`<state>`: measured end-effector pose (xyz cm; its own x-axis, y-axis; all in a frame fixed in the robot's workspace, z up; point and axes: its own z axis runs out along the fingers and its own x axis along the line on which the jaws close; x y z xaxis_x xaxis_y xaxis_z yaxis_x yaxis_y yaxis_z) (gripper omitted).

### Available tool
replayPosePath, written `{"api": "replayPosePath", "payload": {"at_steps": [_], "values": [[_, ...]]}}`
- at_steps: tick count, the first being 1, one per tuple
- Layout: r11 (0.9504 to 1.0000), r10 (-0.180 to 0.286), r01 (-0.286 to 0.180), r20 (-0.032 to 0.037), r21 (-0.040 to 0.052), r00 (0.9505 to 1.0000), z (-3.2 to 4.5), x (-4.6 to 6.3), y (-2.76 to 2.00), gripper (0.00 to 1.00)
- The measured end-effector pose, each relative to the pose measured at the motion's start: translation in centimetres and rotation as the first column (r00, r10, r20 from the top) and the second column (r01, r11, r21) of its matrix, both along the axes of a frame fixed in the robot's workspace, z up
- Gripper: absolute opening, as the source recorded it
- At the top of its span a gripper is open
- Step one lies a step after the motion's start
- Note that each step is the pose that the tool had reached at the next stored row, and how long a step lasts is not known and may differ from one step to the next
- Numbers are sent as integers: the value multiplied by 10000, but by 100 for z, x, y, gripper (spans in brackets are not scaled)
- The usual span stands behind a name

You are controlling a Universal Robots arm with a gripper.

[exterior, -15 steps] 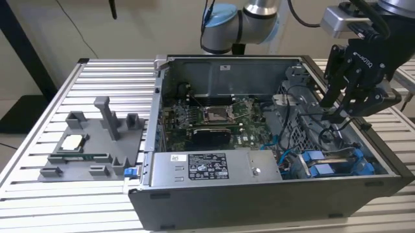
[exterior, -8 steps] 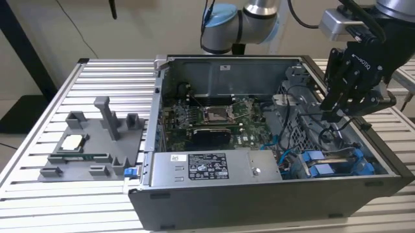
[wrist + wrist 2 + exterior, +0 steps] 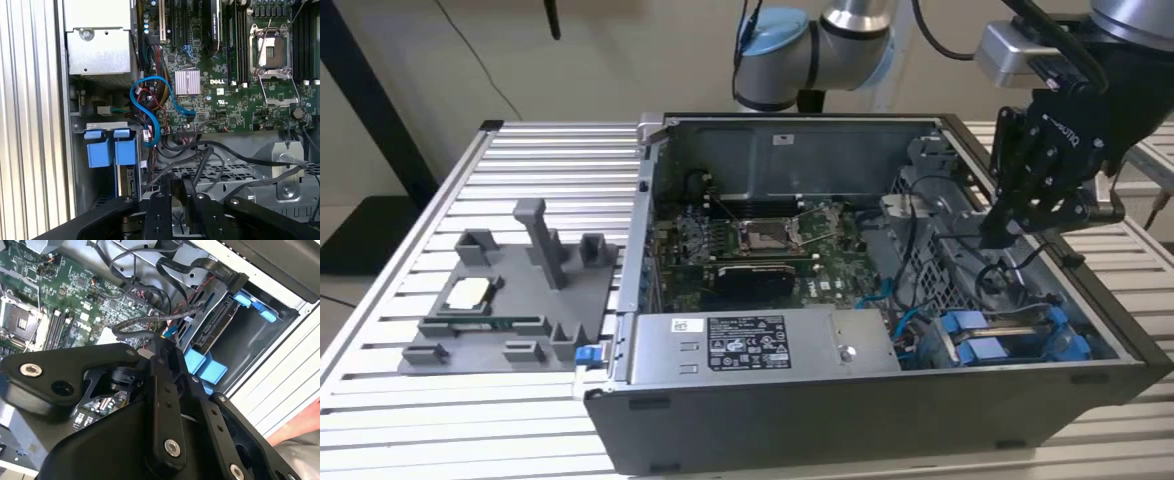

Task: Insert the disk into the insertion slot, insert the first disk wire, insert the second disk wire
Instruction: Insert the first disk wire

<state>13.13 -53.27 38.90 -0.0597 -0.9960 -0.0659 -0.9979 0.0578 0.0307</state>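
Table: a slatted aluminium table (image 3: 400, 420) carries the scene, and an open computer case (image 3: 854, 425) lies on it with its inside facing up.
Power supply: in the exterior view, a grey power-supply box (image 3: 761, 345) with a white label lies just behind the case's near wall.
Disk: the disk (image 3: 214, 326) sits inside the insertion slot (image 3: 260, 337), in the case's near corner on the exterior view's right. One end of it shows beside the blue tabs (image 3: 983, 338) at the slot's mouth.
Blue cable: in the first wrist view, a thin blue cable (image 3: 150, 100) loops between the power-supply box and the board, just beside the blue tabs.
Gripper: the black gripper (image 3: 994, 238) reaches down into the case just behind the slot. In the second wrist view its tip lies among the black cables (image 3: 150, 320).
Jaws: the linkage and cables hide the tip, so I cannot tell whether the nearly closed jaws are grasping a cable.
Cable ends: I cannot tell whether any black cable reaches the disk.
Motherboard: the green motherboard (image 3: 720, 255) covers the case's floor on the exterior view's left of the gripper, with the square CPU socket (image 3: 765, 236) near its middle.
Fixture tray: a grey moulded tray (image 3: 520, 300) rests on the table beside the case, on the exterior view's left, and holds a small square chip (image 3: 467, 292).
Arm: the silver-and-blue arm (image 3: 834, 35) rises beyond the case's far wall.
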Motion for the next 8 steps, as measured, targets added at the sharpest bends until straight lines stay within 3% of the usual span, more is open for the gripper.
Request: {"api": "replayPosePath", "payload": {"at_steps": [8], "values": [[10000,14,-14,0,-2,10000,-9,41,-8,19]]}}
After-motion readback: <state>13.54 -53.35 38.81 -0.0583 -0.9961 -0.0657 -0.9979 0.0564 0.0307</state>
